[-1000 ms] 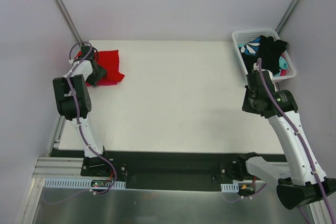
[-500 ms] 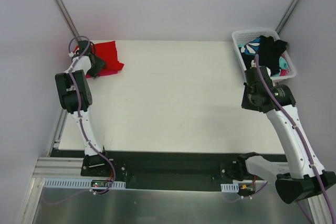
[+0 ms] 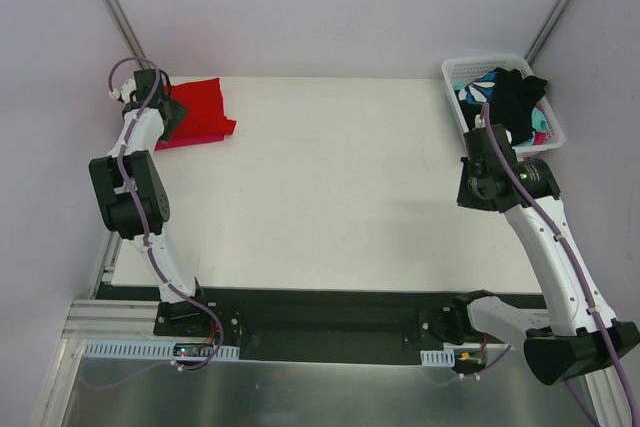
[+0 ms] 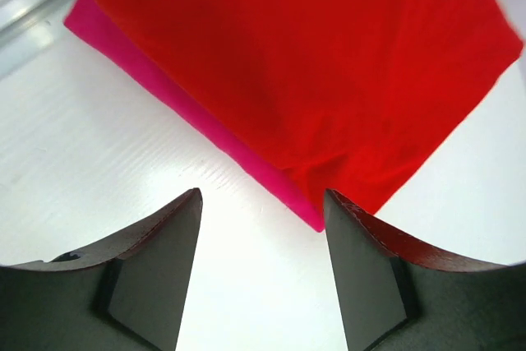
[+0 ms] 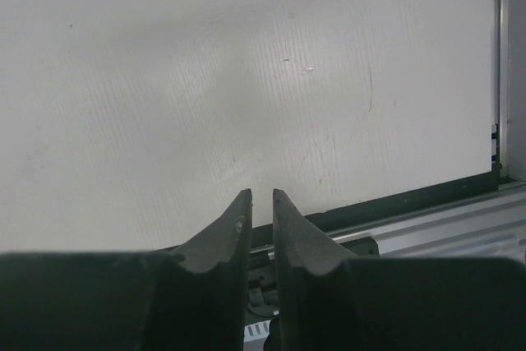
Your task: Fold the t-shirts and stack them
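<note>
A folded bright red t-shirt (image 3: 197,109) lies on a folded magenta-pink t-shirt (image 3: 192,140) at the table's far left corner. In the left wrist view the red t-shirt (image 4: 312,63) covers all but a strip of the pink one (image 4: 205,121). My left gripper (image 4: 261,199) hovers open just off the stack's corner, with only bare table between its fingers. My right gripper (image 5: 261,195) hangs over bare table on the right, its jaws a narrow gap apart and holding nothing.
A white basket (image 3: 450,69) at the far right corner holds a black garment (image 3: 515,97) and a teal-and-white patterned one (image 3: 478,90). The right arm (image 3: 490,172) stands just in front of it. A metal rail (image 5: 460,228) runs along the table's near edge.
The left gripper has pulled back off the red stack toward the far left corner, uncovering more of the red t-shirt. The right arm has hardly moved.
</note>
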{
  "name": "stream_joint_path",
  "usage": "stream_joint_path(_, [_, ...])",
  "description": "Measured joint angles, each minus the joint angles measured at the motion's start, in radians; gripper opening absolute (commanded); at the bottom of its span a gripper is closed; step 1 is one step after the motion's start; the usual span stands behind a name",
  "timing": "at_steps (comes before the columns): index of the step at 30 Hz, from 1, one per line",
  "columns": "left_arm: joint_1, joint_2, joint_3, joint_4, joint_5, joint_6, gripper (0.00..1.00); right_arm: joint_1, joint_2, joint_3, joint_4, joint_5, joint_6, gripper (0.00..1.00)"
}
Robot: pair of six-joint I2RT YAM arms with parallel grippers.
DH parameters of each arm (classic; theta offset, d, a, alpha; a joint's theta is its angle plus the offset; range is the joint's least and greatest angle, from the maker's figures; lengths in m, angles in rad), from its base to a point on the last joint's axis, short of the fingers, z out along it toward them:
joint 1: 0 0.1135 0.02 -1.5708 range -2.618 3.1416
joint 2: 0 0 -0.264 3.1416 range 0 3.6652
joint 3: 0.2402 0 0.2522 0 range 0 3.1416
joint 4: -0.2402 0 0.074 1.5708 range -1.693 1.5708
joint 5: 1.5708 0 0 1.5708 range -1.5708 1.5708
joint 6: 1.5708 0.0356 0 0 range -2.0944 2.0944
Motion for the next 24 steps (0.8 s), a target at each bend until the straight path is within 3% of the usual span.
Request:
stream_joint_path(15, [0.18, 0.048, -0.034, 0.014, -0.03, -0.01, 0.6, -0.001, -0.008, 0.0, 0.0, 0.007, -0.008, 0.2])
stream_joint_path(24, [0.201, 0.109, -0.002, 0.021, -0.01, -0.032, 0.6, -0.001, 0.0, 0.0, 0.001, 0.007, -0.01, 0.2])
